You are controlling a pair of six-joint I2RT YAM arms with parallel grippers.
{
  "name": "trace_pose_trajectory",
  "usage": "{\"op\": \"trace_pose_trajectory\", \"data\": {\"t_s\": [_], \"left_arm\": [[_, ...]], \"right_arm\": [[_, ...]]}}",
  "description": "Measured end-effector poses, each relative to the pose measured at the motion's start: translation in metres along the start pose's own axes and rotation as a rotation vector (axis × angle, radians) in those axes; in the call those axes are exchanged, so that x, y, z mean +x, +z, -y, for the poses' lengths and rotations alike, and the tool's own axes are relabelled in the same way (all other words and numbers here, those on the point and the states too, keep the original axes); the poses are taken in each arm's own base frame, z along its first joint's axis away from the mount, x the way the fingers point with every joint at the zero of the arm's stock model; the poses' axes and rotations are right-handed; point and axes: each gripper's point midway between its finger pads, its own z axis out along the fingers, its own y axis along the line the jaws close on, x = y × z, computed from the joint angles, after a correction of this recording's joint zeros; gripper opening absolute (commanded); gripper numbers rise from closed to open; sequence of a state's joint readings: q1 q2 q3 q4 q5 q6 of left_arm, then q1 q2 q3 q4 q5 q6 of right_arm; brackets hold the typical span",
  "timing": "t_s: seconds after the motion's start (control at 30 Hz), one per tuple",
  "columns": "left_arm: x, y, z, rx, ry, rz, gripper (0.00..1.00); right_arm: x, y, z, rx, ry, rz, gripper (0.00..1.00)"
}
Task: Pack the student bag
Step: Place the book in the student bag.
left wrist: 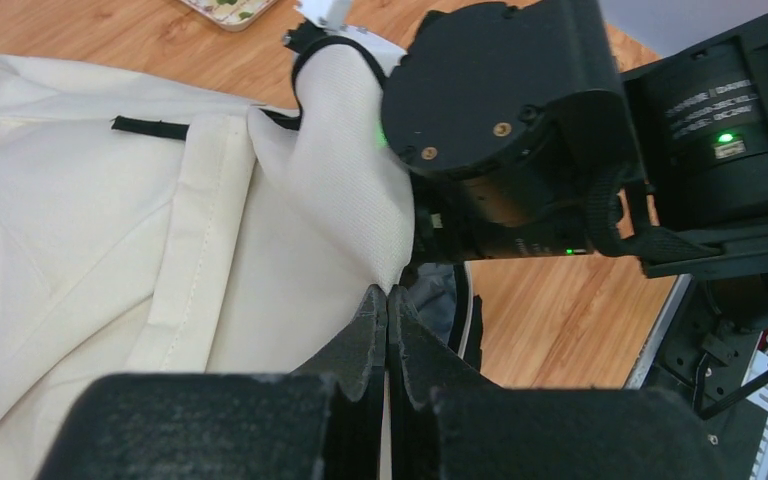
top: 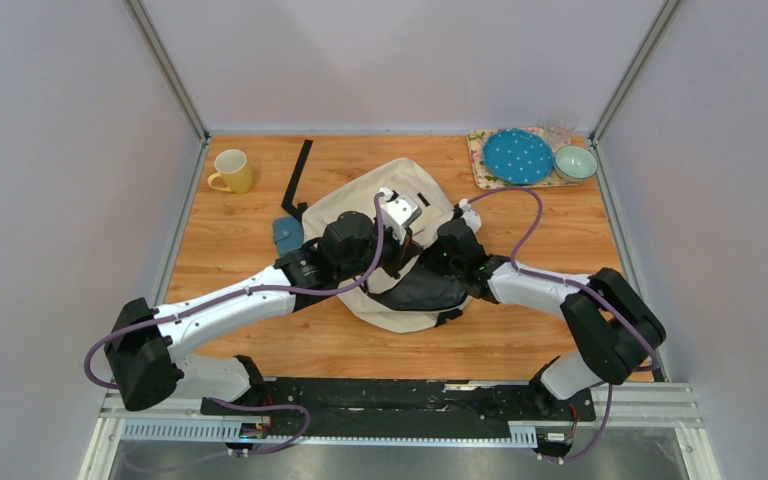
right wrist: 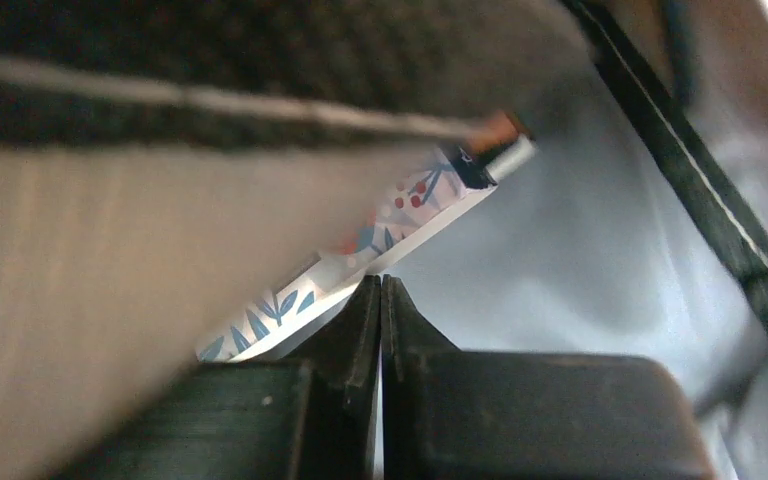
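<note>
The student bag, a cream fabric backpack, lies in the middle of the table with its dark opening toward the arms. My left gripper is shut on the cream edge of the bag, which stands pulled up from the fingertips. My right gripper is inside the bag, shut with nothing between its fingers. Just past its tips, a flat item with blue leaves and red berries leans against the grey lining. From above, the right wrist reaches into the opening and its fingers are hidden.
A yellow mug stands at the back left. A black strap and a small teal pouch lie left of the bag. At the back right, a tray holds a blue dotted plate, with a green bowl and a glass beside it.
</note>
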State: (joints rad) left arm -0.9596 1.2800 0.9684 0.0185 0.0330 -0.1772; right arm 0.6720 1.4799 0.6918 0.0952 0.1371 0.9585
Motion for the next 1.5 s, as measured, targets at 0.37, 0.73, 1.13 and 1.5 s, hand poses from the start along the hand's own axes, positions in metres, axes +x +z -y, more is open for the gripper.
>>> {"op": "trace_pose_trajectory", "data": {"t_s": [0.37,0.73,1.13,1.5], "left_arm": [[0.007,-0.003,-0.002,-0.010,0.000,-0.015,0.00],[0.025,-0.005,-0.001,-0.001,-0.027,-0.041,0.09],[0.064,-0.022,0.013,0.064,-0.116,-0.143,0.76],[0.085,-0.065,-0.032,-0.191,-0.117,-0.140,0.80]], "right_arm": [[-0.009,0.021,-0.003,-0.057,-0.173,0.063,0.39],[-0.011,-0.089,0.005,-0.201,-0.094,0.146,0.64],[-0.037,-0.161,0.102,0.151,0.031,0.347,0.72],[-0.032,-0.162,0.102,0.161,0.017,0.312,0.73]]}}
